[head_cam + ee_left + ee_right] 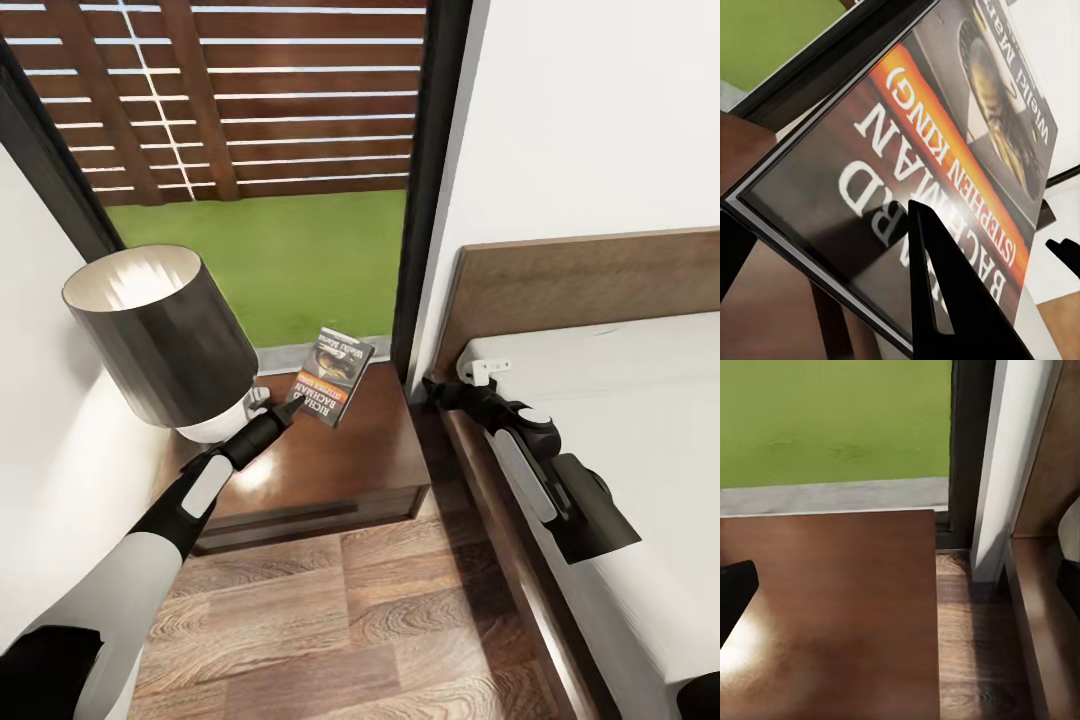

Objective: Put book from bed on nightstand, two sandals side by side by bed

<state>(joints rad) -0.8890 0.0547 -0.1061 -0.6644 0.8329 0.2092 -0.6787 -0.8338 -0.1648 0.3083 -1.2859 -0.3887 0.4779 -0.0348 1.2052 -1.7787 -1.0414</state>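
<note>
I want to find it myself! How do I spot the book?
Find the tall window, then the dark-brown nightstand below it, beside the bed. The book is above the nightstand, in the left gripper, next to a lamp. Its cover has an orange band.

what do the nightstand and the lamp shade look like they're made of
Nightstand: dark-brown wood, glossy by the sheen on its top. Lamp shade: dark outside, pale inside; smooth, maybe fabric or plastic, hard to tell in a render.

Glossy dark wood nightstand (370, 450) (light glares off its top), glossy-covered paperback book (332, 378), grained plank floor (350, 620)
</note>
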